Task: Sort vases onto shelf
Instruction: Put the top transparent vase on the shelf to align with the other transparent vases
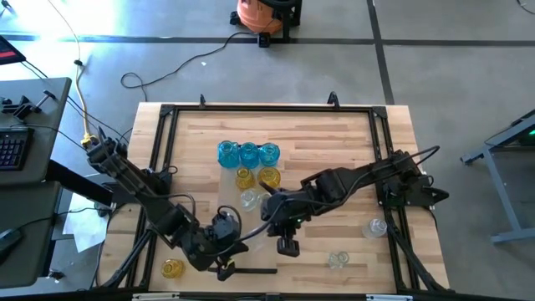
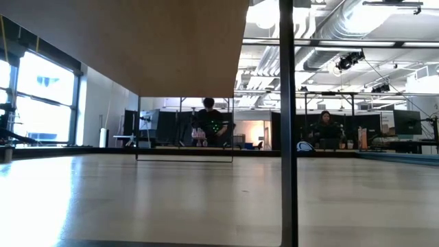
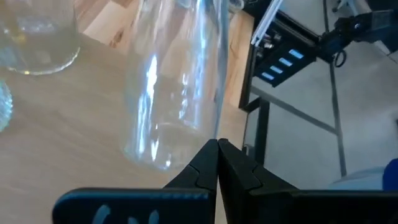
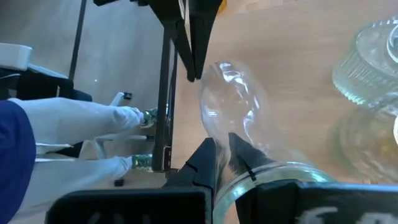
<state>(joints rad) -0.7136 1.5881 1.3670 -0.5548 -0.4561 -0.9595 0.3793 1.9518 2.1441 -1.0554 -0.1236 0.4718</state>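
Note:
A clear vase [image 4: 227, 106] hangs over the table's near middle between my two grippers. My right gripper [image 4: 222, 146] is shut on its open end. My left gripper [image 3: 217, 144] is shut, with its tips at the vase's far, rounded end [image 4: 208, 70]. On the tabletop [image 1: 334, 142] stand three blue vases [image 1: 248, 154], two yellow ones [image 1: 256, 177] and two clear ones [image 1: 249, 199] in a cluster. Another yellow vase [image 1: 172, 267] stands at the near left. I cannot pick the shelf out from the plank top in the high view. My left gripper's shut fingertips [image 4: 191, 65] meet the clear vase at the edge of its rounded end [image 3: 214, 127]. Whether they pinch glass or only lean on it, I cannot tell. My right gripper holds the vase by the wall at its wide rim [image 4: 249, 177], one finger apparently inside and one outside. Its fingers slant down toward the near left and lie along the vase. The vase lies on its side beyond the fingers and looks lifted clear of the wood.
Two more clear vases [image 1: 378, 227] [image 1: 338, 260] stand at the near right. A black frame [image 1: 267, 107] runs round the table. A ribbed glass piece [image 4: 373, 62] is close beside the right gripper. White and blue cloth [image 4: 74, 124] shows past the table's frame. People sit far off in the low view.

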